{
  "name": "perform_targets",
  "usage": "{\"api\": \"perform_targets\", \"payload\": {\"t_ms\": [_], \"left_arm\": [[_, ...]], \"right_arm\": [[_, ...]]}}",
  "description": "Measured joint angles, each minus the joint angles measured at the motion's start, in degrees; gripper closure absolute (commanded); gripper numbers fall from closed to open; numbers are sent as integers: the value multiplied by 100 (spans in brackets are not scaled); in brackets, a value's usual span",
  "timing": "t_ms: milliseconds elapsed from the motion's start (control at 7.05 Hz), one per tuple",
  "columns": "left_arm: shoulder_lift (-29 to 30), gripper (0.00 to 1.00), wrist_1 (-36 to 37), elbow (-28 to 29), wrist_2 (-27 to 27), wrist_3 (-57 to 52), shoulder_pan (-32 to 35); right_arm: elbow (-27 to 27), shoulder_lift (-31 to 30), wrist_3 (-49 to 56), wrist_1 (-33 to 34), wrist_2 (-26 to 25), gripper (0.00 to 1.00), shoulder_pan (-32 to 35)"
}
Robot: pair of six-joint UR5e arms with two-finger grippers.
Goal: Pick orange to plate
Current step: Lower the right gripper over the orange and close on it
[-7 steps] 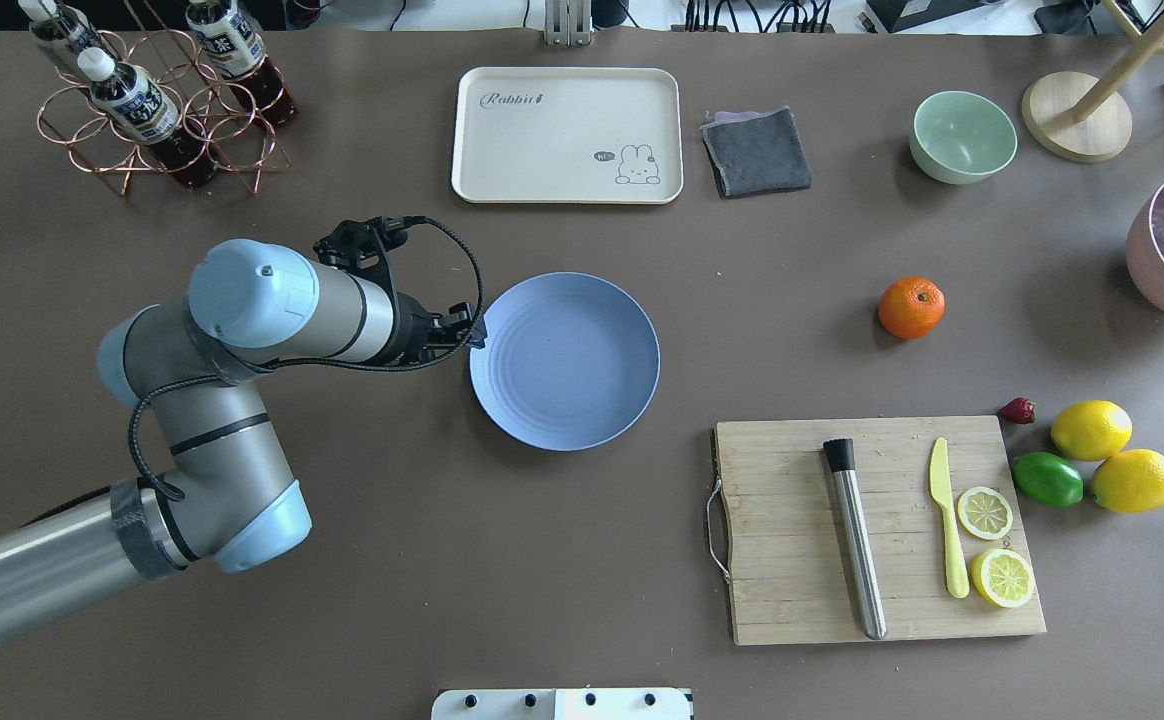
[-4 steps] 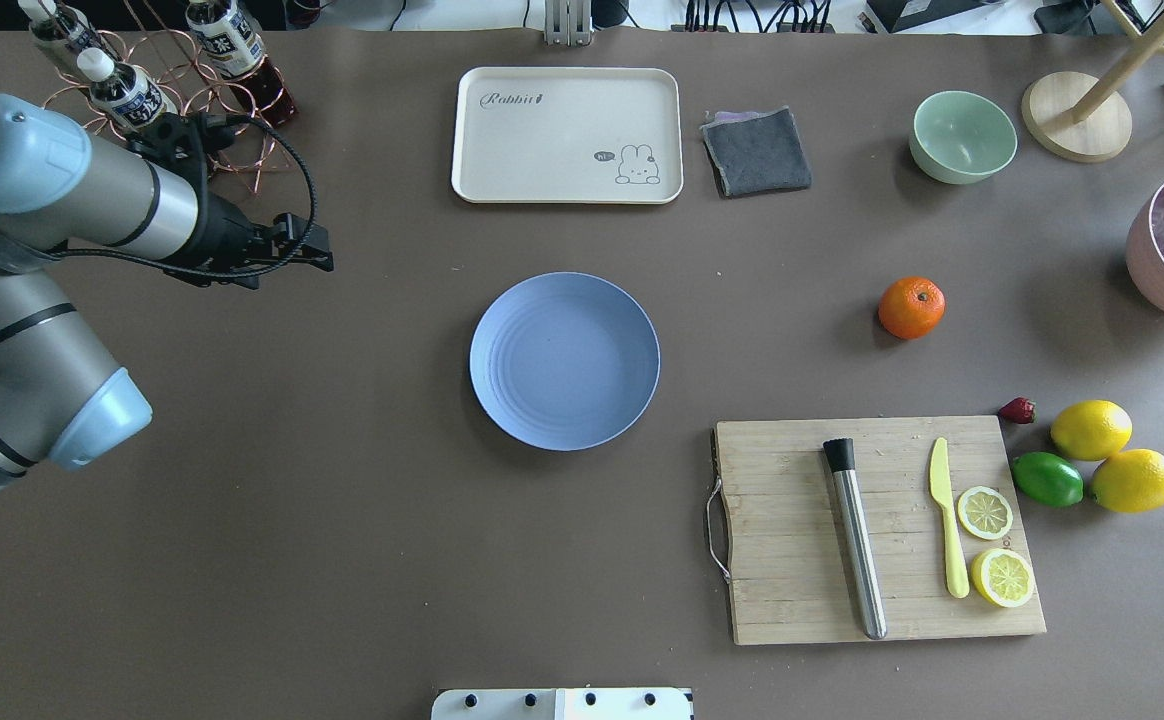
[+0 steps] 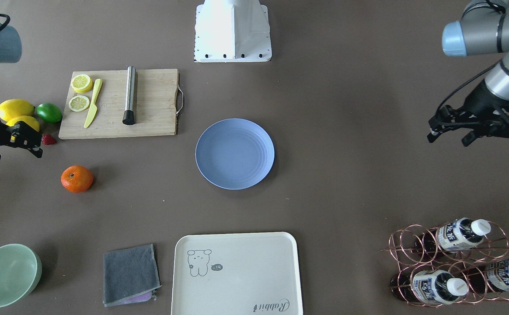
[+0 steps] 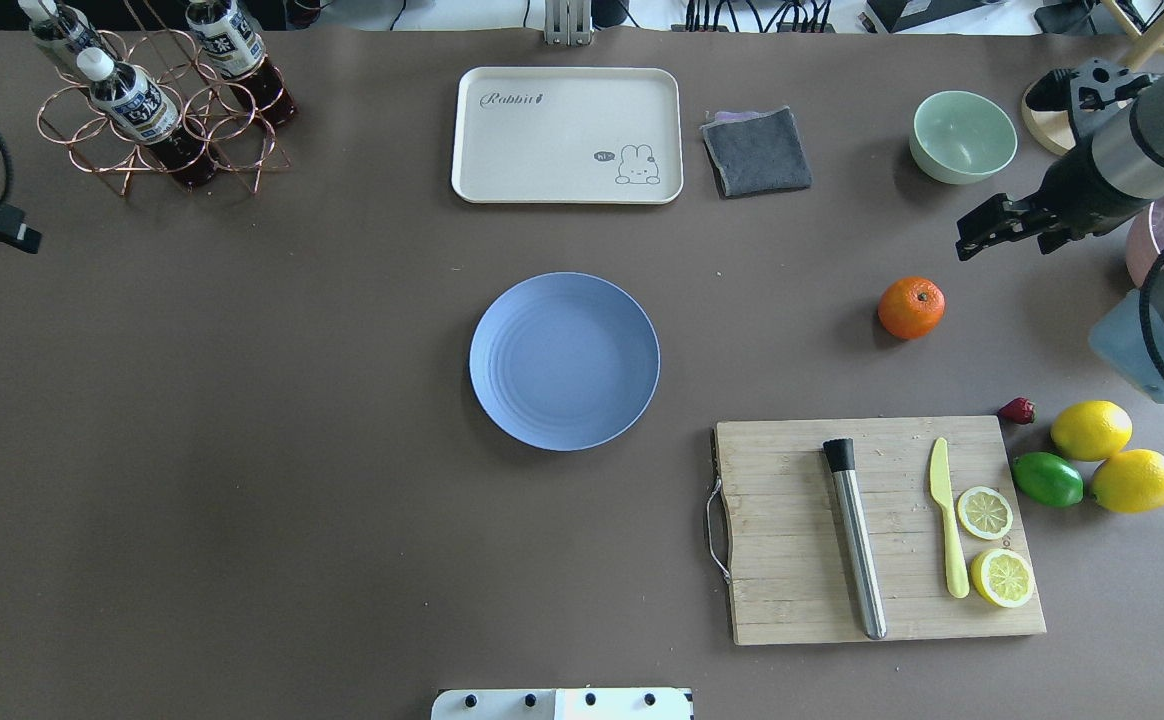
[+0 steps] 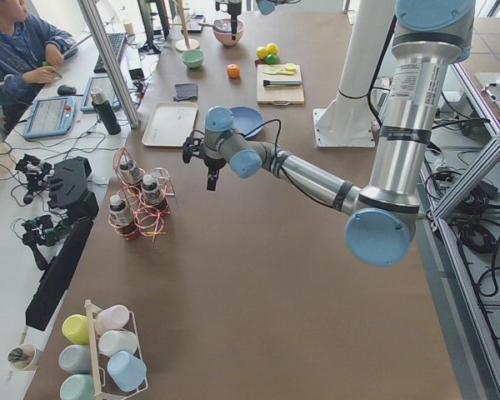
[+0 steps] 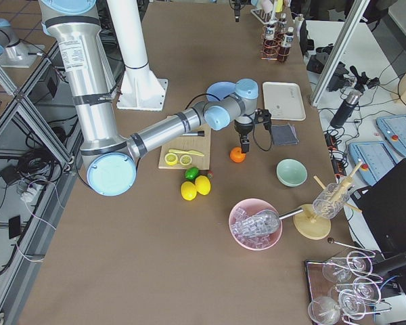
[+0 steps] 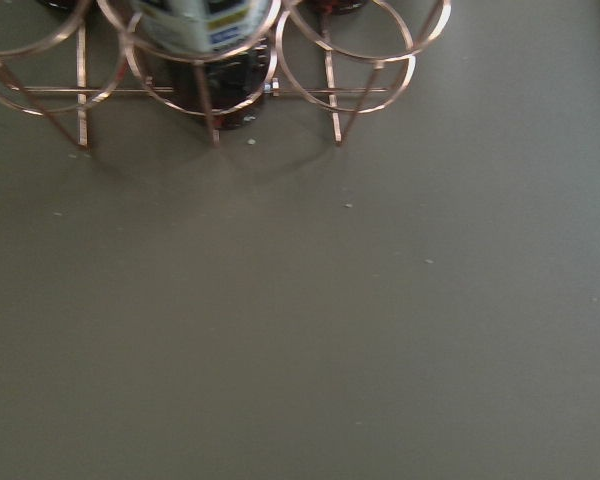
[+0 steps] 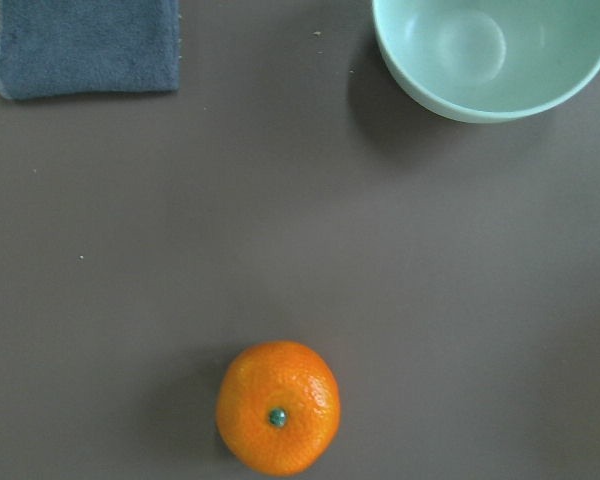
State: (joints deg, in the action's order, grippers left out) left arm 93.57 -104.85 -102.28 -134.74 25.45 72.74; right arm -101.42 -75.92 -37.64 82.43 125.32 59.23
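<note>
The orange (image 4: 911, 307) sits alone on the brown table, well to the robot's right of the plate (image 4: 502, 330), with its stem dimple facing up. The right gripper (image 4: 1000, 245) hangs over the table even farther from the plate than the fruit, fingers spread and holding nothing. Far off on the plate's opposite side, the left gripper (image 3: 447, 139) is likewise parted and carries nothing. A wooden cutting board (image 4: 792, 520) lies near the plate, to its right and closer to the robot.
</note>
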Motion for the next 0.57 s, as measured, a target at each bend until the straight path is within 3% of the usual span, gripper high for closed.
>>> {"api": "perform_targets", "payload": {"t_ms": [284,568], "left_arm": [[-247,2,704,324,-303,-1604,788],[-342,2,850,496,-234,-1959,928]], "right_arm": [[577,484,-67,-42,-32,1,-145],[1125,750,-70,-159,-137,1,-267]]}}
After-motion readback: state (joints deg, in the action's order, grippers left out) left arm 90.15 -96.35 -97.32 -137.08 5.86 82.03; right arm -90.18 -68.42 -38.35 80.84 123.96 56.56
